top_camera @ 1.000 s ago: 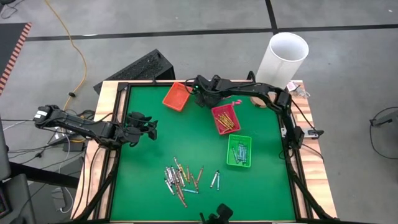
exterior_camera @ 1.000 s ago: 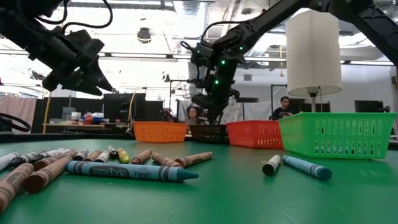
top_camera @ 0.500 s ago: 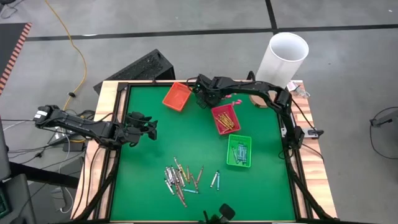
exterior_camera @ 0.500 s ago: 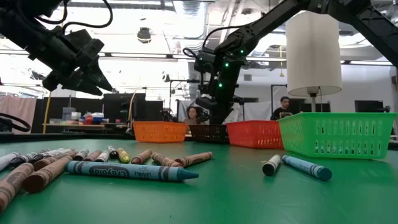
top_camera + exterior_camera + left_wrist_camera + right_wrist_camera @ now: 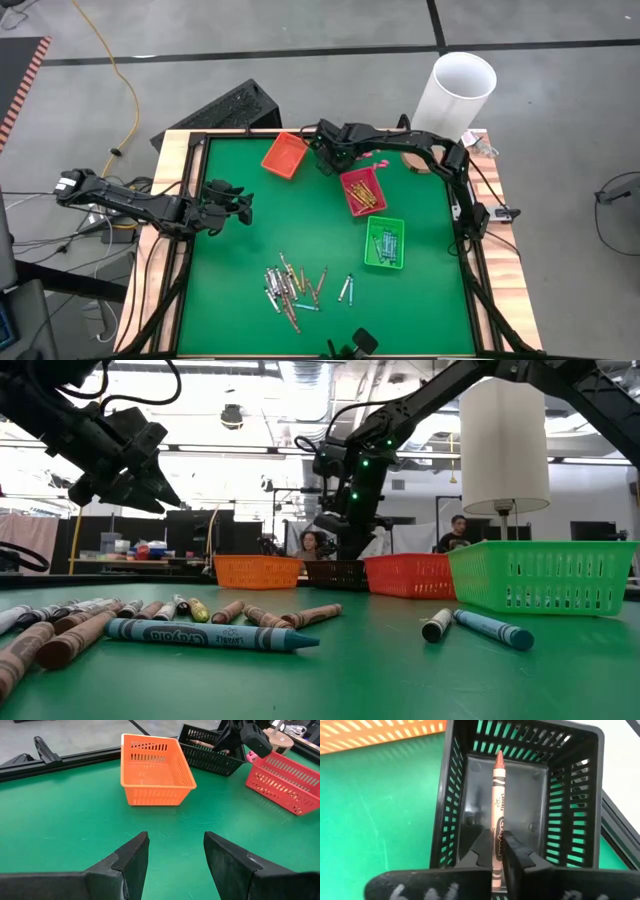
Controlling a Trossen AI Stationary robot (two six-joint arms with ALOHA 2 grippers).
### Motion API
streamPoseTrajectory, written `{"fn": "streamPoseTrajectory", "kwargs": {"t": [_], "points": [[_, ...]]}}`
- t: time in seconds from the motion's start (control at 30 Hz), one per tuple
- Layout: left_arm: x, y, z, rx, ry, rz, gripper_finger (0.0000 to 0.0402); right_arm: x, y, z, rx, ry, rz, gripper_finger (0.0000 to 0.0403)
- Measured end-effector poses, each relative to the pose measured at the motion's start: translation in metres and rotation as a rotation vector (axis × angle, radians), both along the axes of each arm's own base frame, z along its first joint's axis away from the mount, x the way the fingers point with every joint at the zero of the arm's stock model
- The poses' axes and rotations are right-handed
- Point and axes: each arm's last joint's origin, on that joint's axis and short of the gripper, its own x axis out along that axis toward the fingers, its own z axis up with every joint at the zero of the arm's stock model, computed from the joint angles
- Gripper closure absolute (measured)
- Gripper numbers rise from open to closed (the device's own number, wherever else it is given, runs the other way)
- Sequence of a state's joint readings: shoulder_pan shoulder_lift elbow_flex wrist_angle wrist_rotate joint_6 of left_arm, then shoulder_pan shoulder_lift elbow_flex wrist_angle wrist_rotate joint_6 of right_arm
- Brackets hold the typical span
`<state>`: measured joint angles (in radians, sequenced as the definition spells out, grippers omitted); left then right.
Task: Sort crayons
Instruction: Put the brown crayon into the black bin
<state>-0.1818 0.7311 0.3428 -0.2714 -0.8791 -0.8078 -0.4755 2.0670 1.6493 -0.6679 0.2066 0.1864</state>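
Observation:
My right gripper [image 5: 330,155] hangs over a black slotted basket [image 5: 455,795] at the table's far side and is shut on a brown-red crayon [image 5: 498,795]. In the low view it [image 5: 342,530] stands just above that basket [image 5: 335,573]. My left gripper [image 5: 240,205] is open and empty above the green mat at the left; its fingers [image 5: 135,860] face an orange basket [image 5: 156,769]. A pile of loose crayons [image 5: 290,285] lies flat on the mat near the front edge, and two more [image 5: 346,289] lie apart to its right. My right gripper pinches the brown-red crayon's rear part [image 5: 497,847] between its two fingers. The crayon lies roughly level across the fingers, its tip [image 5: 500,756] over the black basket. Whether the tip touches the basket, I cannot tell.
A red basket [image 5: 362,190] holds yellow-orange crayons and a green basket [image 5: 384,242] holds blue ones, both right of centre. A tall white cylinder [image 5: 455,95] stands at the far right corner. A black frame edges the mat. People show in the room beyond.
My right gripper has come down a little above the black basket, still shut on the crayon, and has then kept still.

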Motion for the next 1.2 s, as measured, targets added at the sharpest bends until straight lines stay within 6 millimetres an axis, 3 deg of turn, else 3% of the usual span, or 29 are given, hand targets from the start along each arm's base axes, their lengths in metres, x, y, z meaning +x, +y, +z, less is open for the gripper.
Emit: {"fn": "streamPoseTrajectory", "kwargs": {"t": [0.17,0.43,0.7,0.83,0.97,1.2], "points": [[0.000,0.000,0.000,0.000,0.000,0.000,0.0221,-0.001,0.000,0.000,0.003,0.007,0.000,0.0349],[0.000,0.000,0.000,-0.001,-0.002,0.001,0.0221,0.001,-0.001,0.001,-0.021,-0.003,0.032,0.0346],[0.000,0.000,0.000,-0.005,-0.005,0.003,0.0221,0.009,0.012,0.044,-0.002,-0.120,0.209,0.0346],[0.000,0.000,0.000,-0.009,-0.005,-0.003,0.0221,0.016,0.042,0.046,0.135,-0.122,0.501,0.0346],[0.000,0.000,0.000,-0.003,0.003,-0.007,0.0221,0.018,0.085,0.041,0.270,-0.066,0.797,0.0346],[0.000,0.000,0.000,0.003,0.008,-0.010,0.0221,0.026,0.166,0.038,0.260,0.041,1.151,0.0346]]}}
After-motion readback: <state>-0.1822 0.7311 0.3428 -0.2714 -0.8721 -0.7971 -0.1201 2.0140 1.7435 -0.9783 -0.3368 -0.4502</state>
